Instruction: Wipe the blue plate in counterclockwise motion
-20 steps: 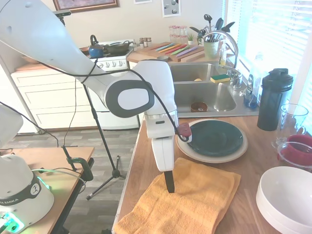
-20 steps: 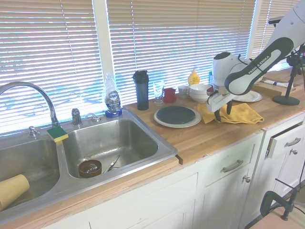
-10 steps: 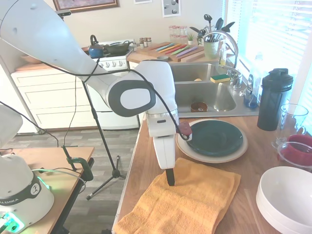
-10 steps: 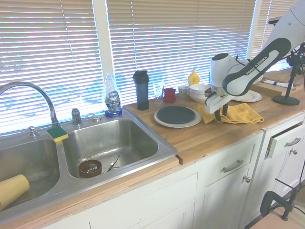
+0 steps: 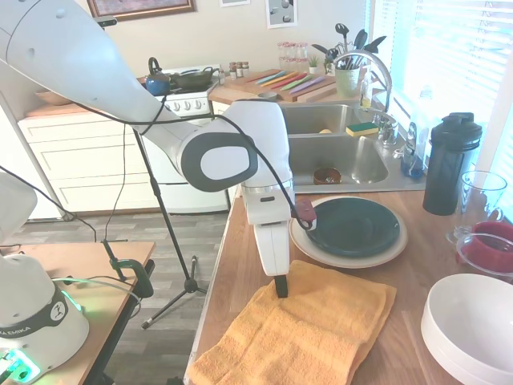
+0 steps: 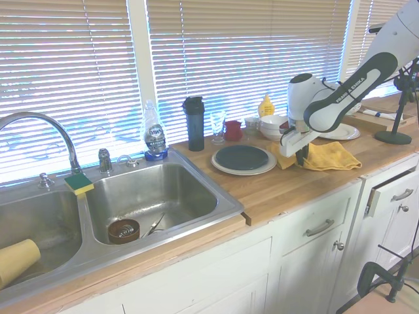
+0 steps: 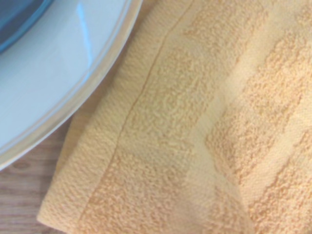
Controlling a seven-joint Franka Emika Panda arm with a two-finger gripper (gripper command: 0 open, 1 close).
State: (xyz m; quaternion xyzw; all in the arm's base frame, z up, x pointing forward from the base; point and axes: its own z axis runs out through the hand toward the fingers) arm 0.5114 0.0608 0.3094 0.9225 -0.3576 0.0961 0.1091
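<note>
Orange terry cloth filled most of the wrist view, where the towel (image 7: 204,126) showed a woven border stripe and a corner lying on the wooden bench (image 7: 19,204), just beside the pale rim of the cream plate (image 7: 53,83); only a blurred sliver of the blue plate (image 7: 14,19) reached into that picture. The first exterior view gave what the close view could not: the pincer (image 5: 280,286) pointed straight down with its dark tip at the towel's edge nearest the plates, though whether its fingers were spread or closed could not be told from any view. The second exterior view showed the same spot from the far side, with the sink (image 6: 154,196) further along the bench. Round, glossy and dark teal, the blue plate sat centred on the larger cream plate, between the towel and the sink.
</note>
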